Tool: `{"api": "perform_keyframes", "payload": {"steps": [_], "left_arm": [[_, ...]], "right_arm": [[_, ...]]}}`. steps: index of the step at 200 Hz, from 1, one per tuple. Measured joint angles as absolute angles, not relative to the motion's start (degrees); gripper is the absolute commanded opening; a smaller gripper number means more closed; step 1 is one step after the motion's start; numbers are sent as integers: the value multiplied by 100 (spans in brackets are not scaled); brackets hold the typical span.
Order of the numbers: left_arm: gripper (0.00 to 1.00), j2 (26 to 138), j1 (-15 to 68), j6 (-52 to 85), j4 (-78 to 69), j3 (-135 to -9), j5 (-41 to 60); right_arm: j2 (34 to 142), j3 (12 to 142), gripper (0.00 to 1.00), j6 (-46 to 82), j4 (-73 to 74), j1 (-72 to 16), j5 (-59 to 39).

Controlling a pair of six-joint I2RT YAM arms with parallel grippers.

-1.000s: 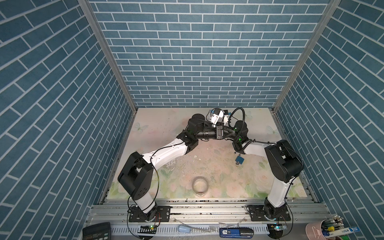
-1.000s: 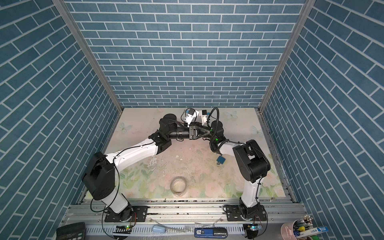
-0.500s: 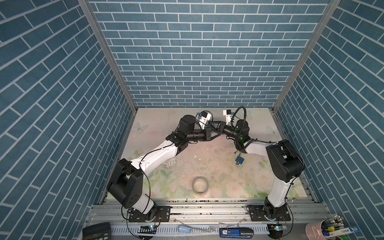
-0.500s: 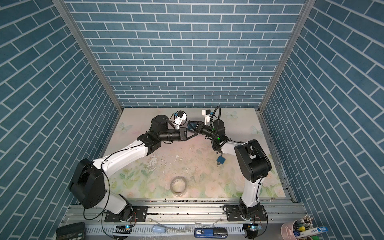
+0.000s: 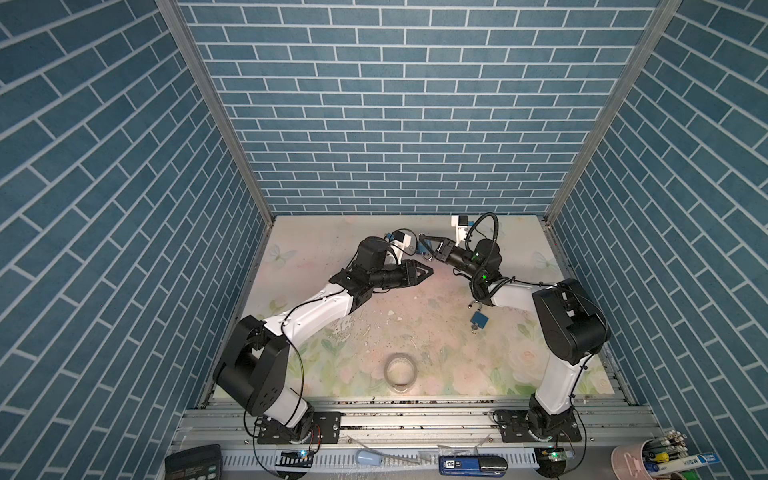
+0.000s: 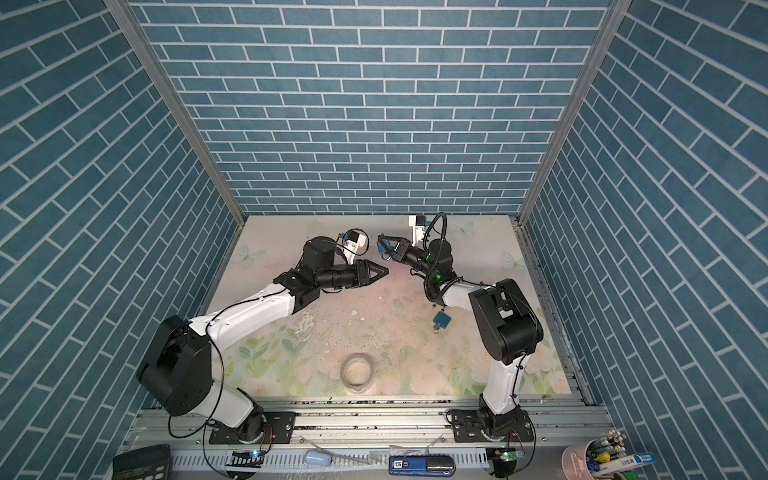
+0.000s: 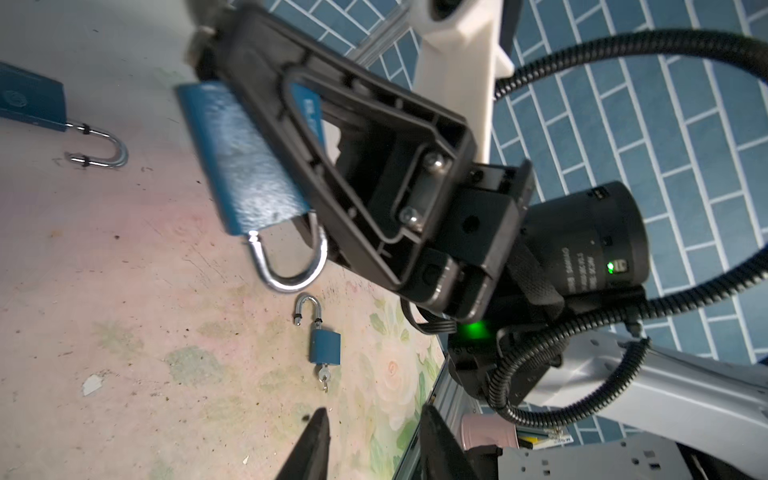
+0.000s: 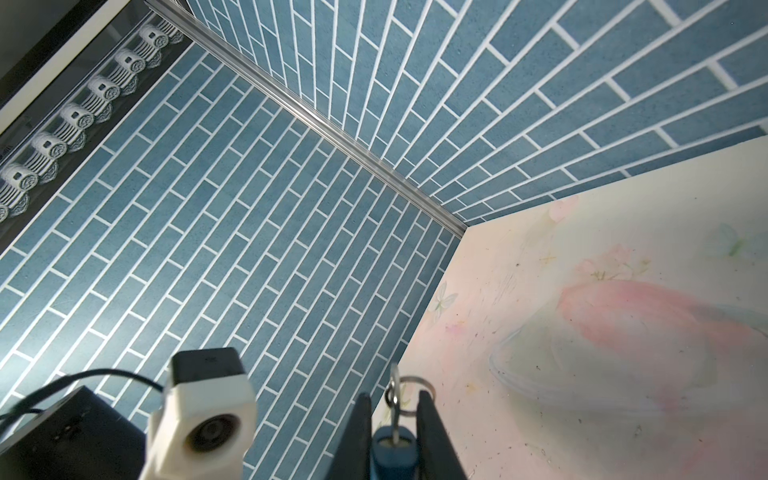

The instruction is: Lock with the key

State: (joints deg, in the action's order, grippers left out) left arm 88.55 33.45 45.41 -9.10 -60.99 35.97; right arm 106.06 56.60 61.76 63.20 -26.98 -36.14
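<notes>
- While its jaws are moderately parted with nothing between them, the left end effector (image 5: 428, 272) is held near the right arm's load. This is apparently so that the key can be approached head-on.
- A blue padlock (image 7: 249, 166) is carried clear of the table (image 5: 307, 257), clamped by its body in the right end effector (image 8: 395, 444). That grip is judged to brace the body against a turning force.
- The key (image 8: 394, 395) is seen seated in the keyway, its head and ring protruding past the fingertips, where it can be taken.
- The shackle (image 7: 291, 270) is pointed away from the key. One leg is hidden behind a finger, so whether it is latched cannot be told.
- Further right, a second padlock (image 5: 479, 320) is seen lying on the table, shackle open and key inserted, well apart from both end effectors.
</notes>
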Motion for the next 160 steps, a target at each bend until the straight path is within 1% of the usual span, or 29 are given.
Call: {"api": "perform_keyframes", "payload": {"steps": [60,74,123,135,160], "left_arm": [[43,9249,3249,5022,-1680,-6099,3448],[39,9378,3249,5120,-1876,-6099,3409],[33,9655,3253,5540,-2495,-5933,3229],[30,9712,3251,5625,-2624,-5931,3214],[29,9819,3247,5837,-2926,-5894,3092]], "right_arm": [[10606,5441,0,6361,6696,-2698,-3507],[10608,5400,0,6464,6851,-2698,-3459],[10610,5349,0,6630,7229,-2698,-3341],[10610,5349,0,6646,7286,-2694,-3295],[10610,5341,0,6689,7367,-2694,-3275]]}}
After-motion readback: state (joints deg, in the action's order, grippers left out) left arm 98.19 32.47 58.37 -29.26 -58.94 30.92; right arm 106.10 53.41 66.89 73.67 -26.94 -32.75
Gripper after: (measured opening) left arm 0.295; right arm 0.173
